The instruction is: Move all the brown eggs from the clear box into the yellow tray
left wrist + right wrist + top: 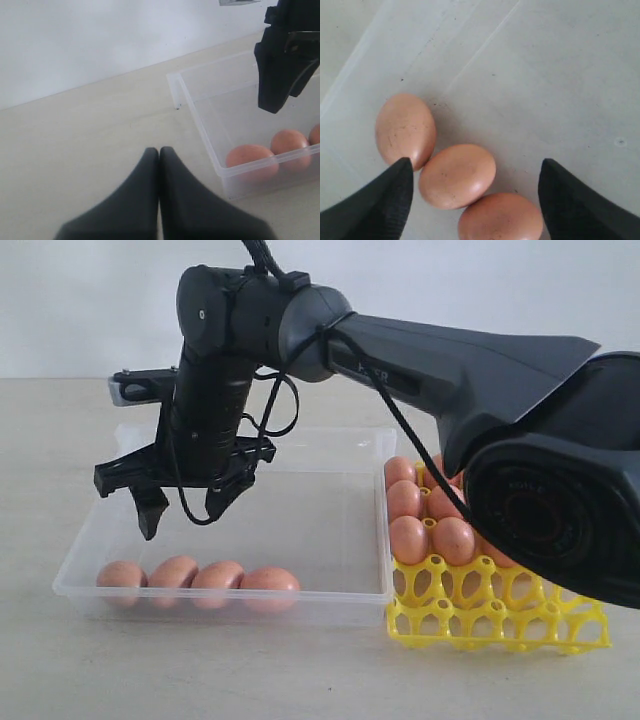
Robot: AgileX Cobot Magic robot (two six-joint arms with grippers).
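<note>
Table (200, 670) of pale beige (faintly streaked) meets plain white wall (80, 300); right end effector (183, 522), wide open and empty, above orange-brown oval eggs (218, 580) in shallow clear plastic box (340, 605); left end effector (159, 150) closed, empty.

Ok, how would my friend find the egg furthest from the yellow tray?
Find the clear box beside the yellow tray. Four brown eggs line one long wall. It's the end egg away from the tray, with a neighbour on one side only.

The clear box (330, 530) lies mostly bare — four brown eggs (217, 583) line its near wall. Front cups of the yellow tray (500, 620) stand open.
</note>
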